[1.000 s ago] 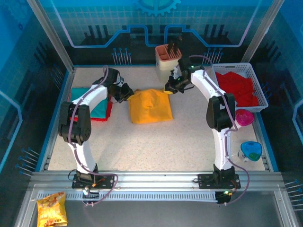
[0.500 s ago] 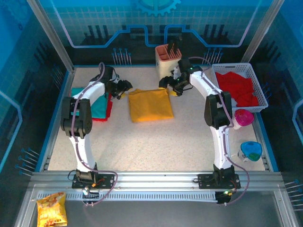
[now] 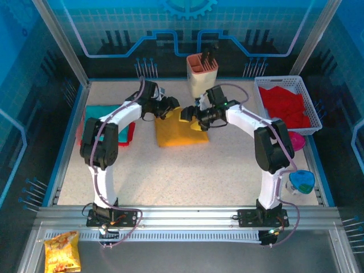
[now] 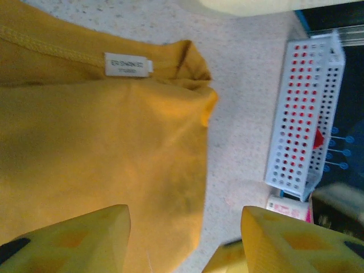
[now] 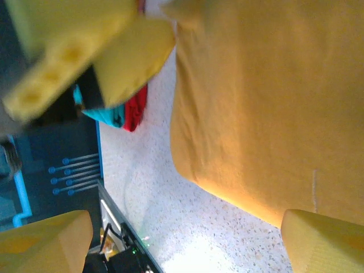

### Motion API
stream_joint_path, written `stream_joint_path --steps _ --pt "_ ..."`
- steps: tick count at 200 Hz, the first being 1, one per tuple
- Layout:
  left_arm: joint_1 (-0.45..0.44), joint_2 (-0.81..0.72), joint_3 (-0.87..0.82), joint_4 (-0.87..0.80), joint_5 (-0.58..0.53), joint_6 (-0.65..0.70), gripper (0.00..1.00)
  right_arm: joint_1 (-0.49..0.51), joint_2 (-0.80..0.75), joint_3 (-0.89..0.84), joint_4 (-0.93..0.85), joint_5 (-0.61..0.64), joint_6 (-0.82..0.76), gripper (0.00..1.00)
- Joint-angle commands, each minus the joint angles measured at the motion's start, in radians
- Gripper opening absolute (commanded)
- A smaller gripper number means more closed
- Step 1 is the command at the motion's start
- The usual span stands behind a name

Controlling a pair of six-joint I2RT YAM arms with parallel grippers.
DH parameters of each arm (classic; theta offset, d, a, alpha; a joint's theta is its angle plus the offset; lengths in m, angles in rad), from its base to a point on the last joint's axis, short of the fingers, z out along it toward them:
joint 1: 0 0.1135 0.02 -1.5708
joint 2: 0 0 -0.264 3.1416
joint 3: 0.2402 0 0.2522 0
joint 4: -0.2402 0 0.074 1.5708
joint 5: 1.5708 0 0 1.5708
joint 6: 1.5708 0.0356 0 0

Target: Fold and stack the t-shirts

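A mustard-yellow t-shirt (image 3: 177, 133) lies folded into a rectangle in the middle of the table. My left gripper (image 3: 172, 107) hovers open over its far edge, and in the left wrist view the shirt (image 4: 102, 142) with its white neck label lies below the left gripper (image 4: 185, 239). My right gripper (image 3: 189, 115) stands open just beside it over the same edge, with the shirt (image 5: 267, 96) under the right gripper (image 5: 185, 244). Neither holds cloth. A folded teal t-shirt (image 3: 96, 111) rests on a red one (image 3: 128, 138) at the left.
A white basket (image 3: 311, 111) of red cloth (image 3: 284, 105) stands at the right. A beige holder (image 3: 202, 77) is at the back, close behind both grippers. A pink bowl (image 3: 296, 141) and a blue object (image 3: 301, 181) sit at the right edge. A snack bag (image 3: 61, 253) lies off the table.
Both grippers went from shut to open, letting go of the yellow shirt's far corners. They then moved inward, close together over its far edge. The shirt settled flat.
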Motion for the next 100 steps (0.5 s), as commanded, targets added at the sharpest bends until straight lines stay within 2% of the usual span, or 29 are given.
stream_joint_path --steps 1,30,53,100 --pt "-0.006 0.093 0.068 0.015 0.028 -0.028 0.54 0.026 0.036 -0.078 0.235 -0.077 0.099 0.87" --pt "-0.004 0.202 0.126 0.017 0.037 -0.031 0.53 0.055 0.106 -0.117 0.291 -0.061 0.109 0.86" --pt "0.001 0.257 0.186 -0.058 0.000 0.010 0.53 0.053 0.126 -0.165 0.302 -0.041 0.124 0.86" --pt "0.058 0.287 0.283 -0.143 0.011 0.055 0.53 0.047 0.121 -0.185 0.264 -0.031 0.104 0.86"
